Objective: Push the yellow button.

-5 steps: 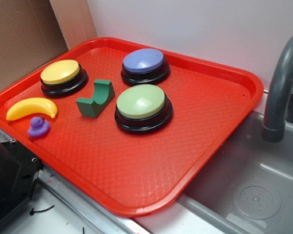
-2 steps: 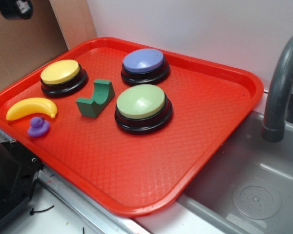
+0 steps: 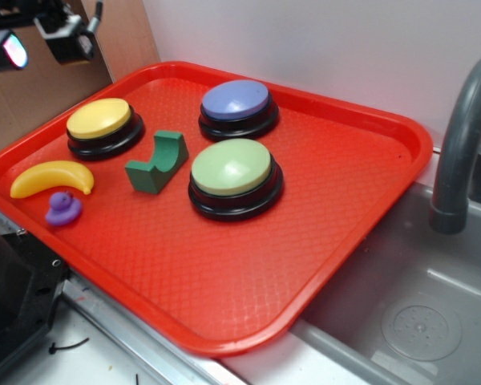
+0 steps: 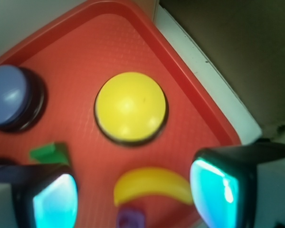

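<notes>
High above the red tray's (image 3: 369, 152) far left corner, the tool (image 4: 133, 202) hangs with jaws spread wide, holding nothing. Directly below it sits the yellow button (image 4: 130, 107), untouched; the toy banana (image 4: 153, 186) lies between the jaws in the wrist view

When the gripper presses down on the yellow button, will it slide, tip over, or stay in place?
The yellow button will probably stay in place: its black base is wide and low, flat on the red tray. Its smooth domed top may let the jaws slip off sideways unless they press near the centre. It looks like rigid plastic, so only the cap should give.
</notes>
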`<control>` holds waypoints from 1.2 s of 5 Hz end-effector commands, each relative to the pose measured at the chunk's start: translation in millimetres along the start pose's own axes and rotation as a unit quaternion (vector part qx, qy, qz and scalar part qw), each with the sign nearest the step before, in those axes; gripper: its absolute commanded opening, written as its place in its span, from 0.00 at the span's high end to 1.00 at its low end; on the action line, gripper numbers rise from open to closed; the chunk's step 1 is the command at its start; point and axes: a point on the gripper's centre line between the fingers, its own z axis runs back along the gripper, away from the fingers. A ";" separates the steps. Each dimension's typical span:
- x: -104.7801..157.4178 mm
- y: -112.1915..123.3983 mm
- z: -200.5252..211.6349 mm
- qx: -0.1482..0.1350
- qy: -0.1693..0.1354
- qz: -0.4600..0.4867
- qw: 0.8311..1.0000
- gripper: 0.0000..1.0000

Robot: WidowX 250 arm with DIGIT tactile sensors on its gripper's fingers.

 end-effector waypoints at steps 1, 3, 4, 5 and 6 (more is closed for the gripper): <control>11.0 -4.9 -39.8 0.010 -0.006 -0.032 0.999 0.00; 14.9 -6.7 -80.9 -0.005 0.030 -0.041 0.999 0.00; 10.8 -7.8 -89.3 -0.005 0.042 -0.043 0.998 0.00; 10.7 -9.0 -68.5 0.007 0.037 -0.057 0.998 0.00; 11.2 -9.2 -43.2 0.009 0.031 -0.060 0.998 0.00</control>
